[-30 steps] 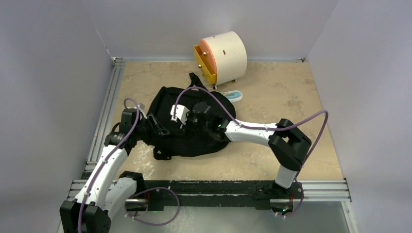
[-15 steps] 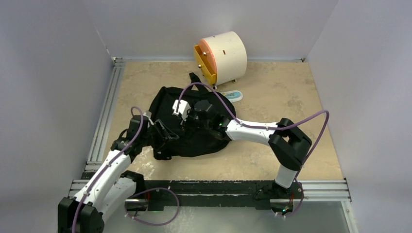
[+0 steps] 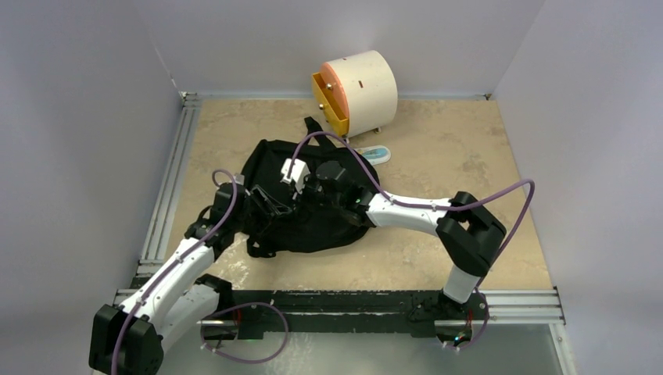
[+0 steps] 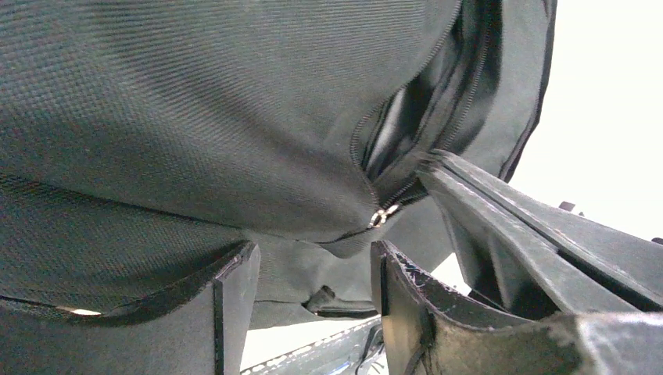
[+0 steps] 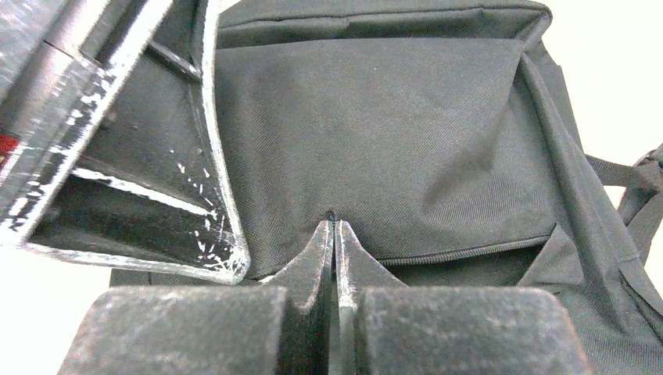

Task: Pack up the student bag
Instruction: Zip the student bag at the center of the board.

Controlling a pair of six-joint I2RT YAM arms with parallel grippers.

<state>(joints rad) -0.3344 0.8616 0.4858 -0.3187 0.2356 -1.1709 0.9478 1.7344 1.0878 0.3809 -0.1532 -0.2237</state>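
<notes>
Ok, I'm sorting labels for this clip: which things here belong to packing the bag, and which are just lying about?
On the job:
student bag
left gripper, open at the bag
right gripper, shut against its fabric

Lying about:
cream drawer box
small blue-and-white item next to the bag, untouched

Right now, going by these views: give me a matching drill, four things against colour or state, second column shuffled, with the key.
Things:
1. student bag
2. drawer box
3. left gripper
4. right gripper

Colour or state:
A. fingers pressed together, shut, over the bag's front panel
B. cream body with a yellow drawer front, at the far edge of the table
C. jaws apart, at the bag's zipper
D. black, soft, lying mid-table

Pairs: 1-D, 2-B, 3-C, 4-A
</notes>
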